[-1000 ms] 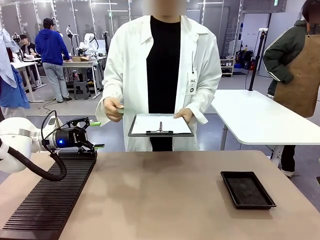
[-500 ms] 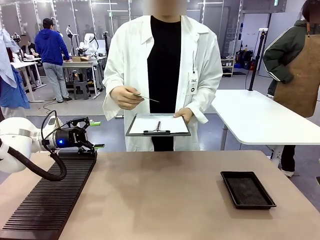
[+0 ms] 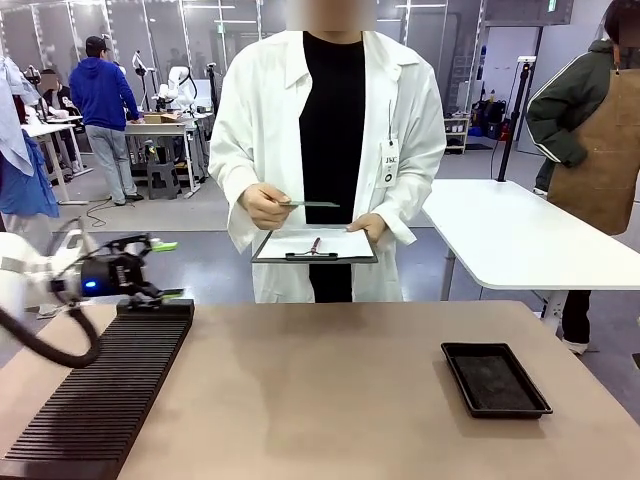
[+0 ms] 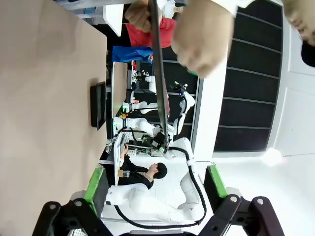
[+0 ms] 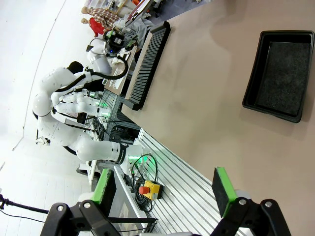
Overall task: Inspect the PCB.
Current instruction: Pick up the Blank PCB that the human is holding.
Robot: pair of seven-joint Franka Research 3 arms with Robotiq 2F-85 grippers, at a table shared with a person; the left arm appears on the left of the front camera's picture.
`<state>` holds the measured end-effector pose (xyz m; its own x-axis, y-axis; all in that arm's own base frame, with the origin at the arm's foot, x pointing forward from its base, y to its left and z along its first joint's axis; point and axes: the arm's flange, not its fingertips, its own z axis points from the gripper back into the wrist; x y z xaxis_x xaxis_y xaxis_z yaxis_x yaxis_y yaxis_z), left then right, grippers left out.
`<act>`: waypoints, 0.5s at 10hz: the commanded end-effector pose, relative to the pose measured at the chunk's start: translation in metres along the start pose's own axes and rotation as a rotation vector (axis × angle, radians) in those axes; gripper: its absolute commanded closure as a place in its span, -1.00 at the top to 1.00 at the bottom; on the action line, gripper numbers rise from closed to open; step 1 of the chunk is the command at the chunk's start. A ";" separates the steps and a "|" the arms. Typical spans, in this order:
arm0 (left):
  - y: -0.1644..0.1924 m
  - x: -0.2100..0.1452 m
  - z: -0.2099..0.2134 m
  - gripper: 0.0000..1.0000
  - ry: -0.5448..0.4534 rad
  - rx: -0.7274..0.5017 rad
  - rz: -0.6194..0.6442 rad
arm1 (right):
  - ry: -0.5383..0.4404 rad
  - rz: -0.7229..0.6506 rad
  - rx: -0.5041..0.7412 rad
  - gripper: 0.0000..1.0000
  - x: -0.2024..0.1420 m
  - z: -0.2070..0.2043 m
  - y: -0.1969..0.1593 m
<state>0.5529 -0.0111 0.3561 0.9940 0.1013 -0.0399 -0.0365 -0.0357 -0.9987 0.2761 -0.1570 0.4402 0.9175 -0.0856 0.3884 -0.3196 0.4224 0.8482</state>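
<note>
While both arms hung clear of the work, the near stretch of the counter (image 3: pixel 320 400) carried a black slotted rack (image 3: pixel 100 395) along its left side and a shallow black tray (image 3: pixel 495 380) at the right, with nothing lying in the tray. In the right wrist view the right pincer (image 5: pixel 162 188) stood wide, nothing between its green pads, above the counter with that tray ahead of it. Farther back, the left pincer (image 3: pixel 168 269) hovered over the far end of the rack, its fingers likewise spread wide and empty. Beyond the counter's far edge a person in a white coat held the PCB (image 3: pixel 310 204) in one hand (image 3: pixel 263 205), flat and edge-on to the front camera, just above a clipboard (image 3: pixel 315 243) propped on the other hand. By the look of it, the inspection was under way, since the board was with the person and off the counter. What seemed left was the check itself, perhaps a note on the clipboard's paper, and a place for the board afterwards, which the pictures did not settle.
</note>
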 end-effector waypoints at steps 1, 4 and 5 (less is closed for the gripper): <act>-0.024 -0.074 0.048 1.00 0.003 0.012 -0.075 | -0.004 0.011 0.010 1.00 0.000 0.001 0.000; -0.037 -0.169 0.116 1.00 0.069 0.071 -0.217 | -0.004 0.011 0.010 1.00 0.000 0.001 0.000; -0.034 -0.191 0.136 1.00 0.059 0.083 -0.232 | -0.004 0.011 0.010 1.00 0.000 0.001 0.000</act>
<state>0.3677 0.0947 0.3940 0.9884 0.0398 0.1463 0.1442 0.0526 -0.9882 0.2765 -0.1571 0.4397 0.9184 -0.0856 0.3864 -0.3179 0.4221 0.8490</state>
